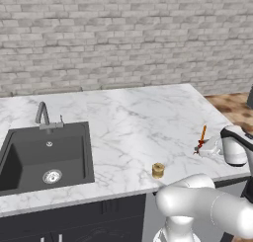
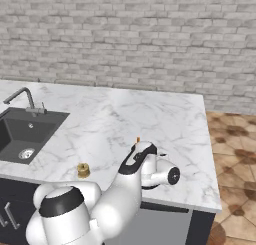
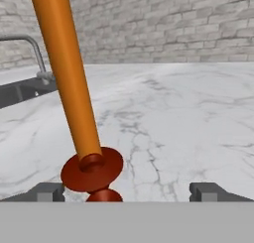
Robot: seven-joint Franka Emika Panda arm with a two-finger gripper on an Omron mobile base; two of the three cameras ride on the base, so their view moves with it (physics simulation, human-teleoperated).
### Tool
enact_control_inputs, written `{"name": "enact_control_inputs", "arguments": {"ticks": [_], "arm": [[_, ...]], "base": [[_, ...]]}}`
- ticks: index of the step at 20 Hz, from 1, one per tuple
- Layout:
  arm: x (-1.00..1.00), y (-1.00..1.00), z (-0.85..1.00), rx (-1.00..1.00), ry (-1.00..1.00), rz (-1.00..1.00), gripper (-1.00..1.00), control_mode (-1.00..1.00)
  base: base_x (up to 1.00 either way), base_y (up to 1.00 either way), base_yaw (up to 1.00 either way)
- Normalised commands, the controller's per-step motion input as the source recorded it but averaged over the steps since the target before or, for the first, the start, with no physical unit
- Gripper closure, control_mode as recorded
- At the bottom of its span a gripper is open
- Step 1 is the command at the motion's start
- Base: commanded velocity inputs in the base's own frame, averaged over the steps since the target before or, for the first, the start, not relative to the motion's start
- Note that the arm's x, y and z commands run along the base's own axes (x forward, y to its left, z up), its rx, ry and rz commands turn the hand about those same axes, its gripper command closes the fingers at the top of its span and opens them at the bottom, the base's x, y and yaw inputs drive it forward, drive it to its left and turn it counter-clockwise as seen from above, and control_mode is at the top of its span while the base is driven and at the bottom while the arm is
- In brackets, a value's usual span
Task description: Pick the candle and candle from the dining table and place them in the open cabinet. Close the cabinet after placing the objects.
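- Broadly, the dining table (image 1: 133, 117) runs across both base views as a long white marble top with grey veins, backed by a pale brick wall (image 1: 123, 33); its near edge runs just above the arm, and its right end stops short of a brown tiled floor (image 2: 235, 154).
- Most of the marble between the sink and the right end lies bare, giving wide free room toward the wall.
- At the left end sits the black inset sink (image 1: 47, 159), with a metal tap (image 1: 43, 115) at its far rim.
- Below the top, dark doors (image 1: 74, 223) face the robot.
- Low at the table's right front corner, the white arm reaches forward, and the gripper (image 3: 131, 192) sits just above the marble with its jaws spread wide, holding nothing.
- Upright between the spread fingertips, closer to the left one, stands a tall orange candle (image 3: 69, 78) on a dark red holder; whether it touches either tip cannot be told.
- From the left base view that orange candle (image 1: 202, 136) stands close to the table's front-right edge.
- Well apart from it, to its left and near the front edge, sits a short tan candle (image 1: 158, 170), free on all sides.
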Motion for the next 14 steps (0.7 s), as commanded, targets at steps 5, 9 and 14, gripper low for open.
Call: {"name": "enact_control_inputs", "arguments": {"ticks": [5,9,14], "arm": [[0.08,-0.04,0.0,0.0,0.0,-0.05,-1.0,-1.0],[0.07,0.0,0.0,0.0,0.0,-0.04,-1.0,-1.0],[0.06,0.0,-0.01,0.0,0.0,-0.03,-1.0,-1.0]], "base": [[0.0,0.0,0.0],[0.0,0.0,0.0],[0.0,0.0,0.0]]}}
